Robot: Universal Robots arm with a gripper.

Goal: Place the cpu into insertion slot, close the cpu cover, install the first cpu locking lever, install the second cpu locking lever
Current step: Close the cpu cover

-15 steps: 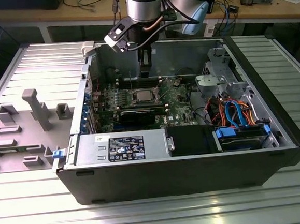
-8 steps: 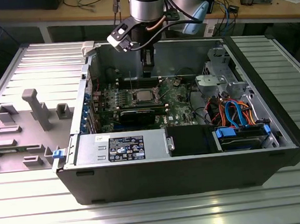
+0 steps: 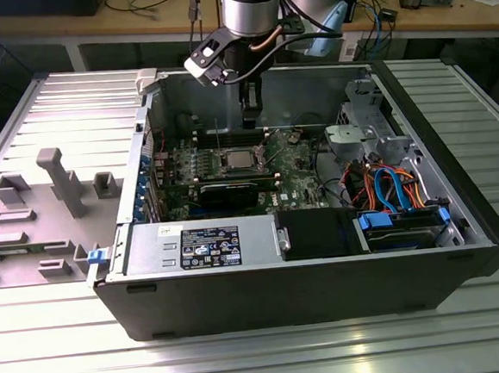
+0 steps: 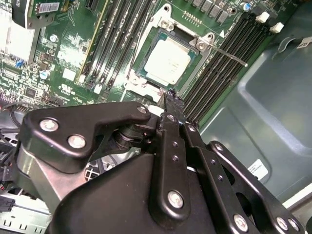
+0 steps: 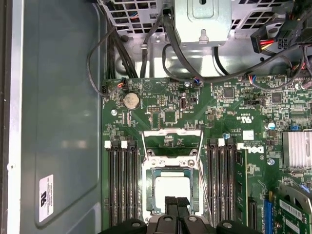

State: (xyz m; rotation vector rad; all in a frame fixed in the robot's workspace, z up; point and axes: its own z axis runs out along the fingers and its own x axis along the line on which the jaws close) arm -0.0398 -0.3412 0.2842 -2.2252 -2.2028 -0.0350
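The gripper (image 4: 171, 97) has its black fingers pressed together on nothing, the tips hanging just beside a corner of the insertion slot (image 5: 151, 190). The cpu (image 4: 167, 62) lies flat inside that slot. Its square top is matte silver-grey, framed by a dark rim on the green board (image 5: 165, 97). Beyond it the cpu cover (image 5: 171, 132), a thin silver frame with a large window, stands swung up off the chip. A slim metal lever (image 4: 226, 52) angles out free. Long black memory slots (image 5: 122, 180) crowd both sides of the slot. Farther off, the smooth grey case wall (image 5: 58, 122) leaves open room.
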